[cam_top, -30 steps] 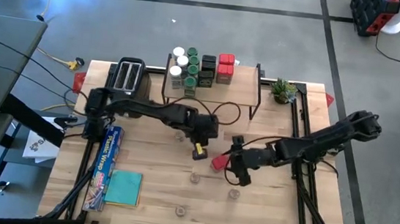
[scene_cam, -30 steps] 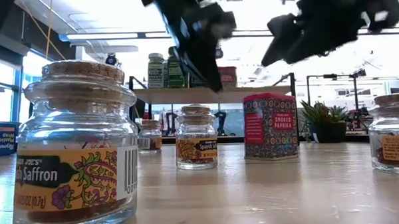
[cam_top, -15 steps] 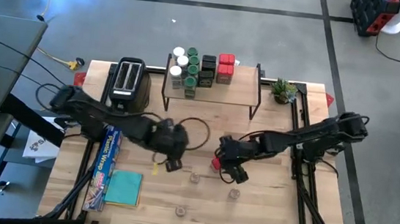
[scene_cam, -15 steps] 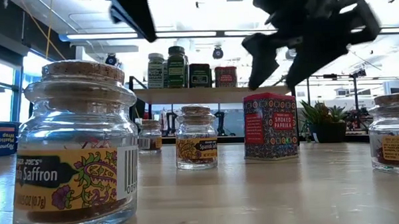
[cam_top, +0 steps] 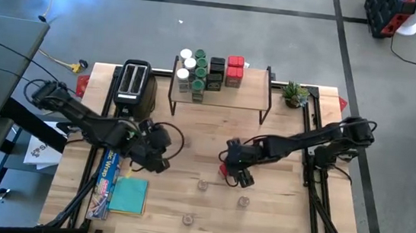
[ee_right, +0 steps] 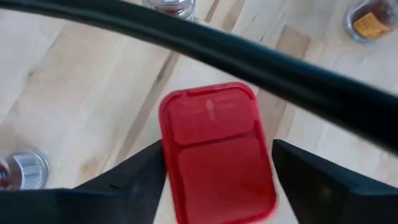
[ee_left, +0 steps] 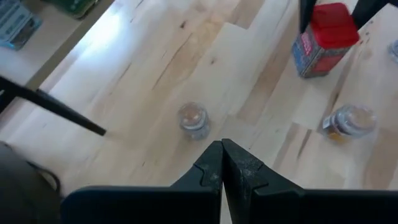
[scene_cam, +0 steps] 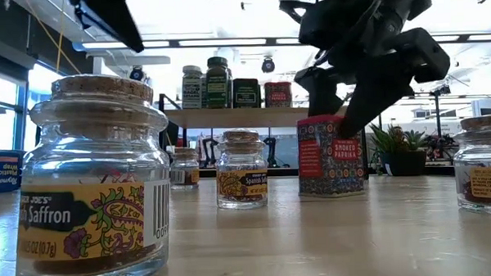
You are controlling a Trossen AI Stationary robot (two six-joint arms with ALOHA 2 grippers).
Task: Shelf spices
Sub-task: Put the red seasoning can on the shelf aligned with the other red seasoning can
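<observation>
A red-lidded paprika tin (cam_top: 226,169) stands upright on the table. My right gripper (ee_right: 214,155) is open above it, one finger on each side of its lid (ee_right: 214,143). The low view shows the fingers (scene_cam: 355,109) reaching down beside the tin's top (scene_cam: 332,155). My left gripper (ee_left: 222,155) is shut and empty, over the table's left half (cam_top: 160,156). Small cork-topped clear jars stand loose on the table (cam_top: 203,184) (cam_top: 243,202) (cam_top: 187,219). The wooden shelf (cam_top: 240,97) carries white-lidded and green-lidded jars, black boxes and red tins across its left and middle parts. My right gripper comes at the red tin from above, pointing down, with its open fingers (ee_right: 140,171) standing on both sides of the lid (ee_right: 180,124). The tin stands upright on the table. Whether the fingers touch it, I cannot tell.
A black toaster (cam_top: 133,82) stands left of the shelf. A long blue plastic-wrap box (cam_top: 109,170) and a teal cloth (cam_top: 128,195) lie near the left edge. A small plant (cam_top: 296,94) sits at the far right. Bare wood lies in front of the shelf.
My left arm has drawn back from the table's middle toward its left edge. My right gripper has moved left and down and now stands over the red tin with a finger on each side. The tin and jars have stayed in place.
</observation>
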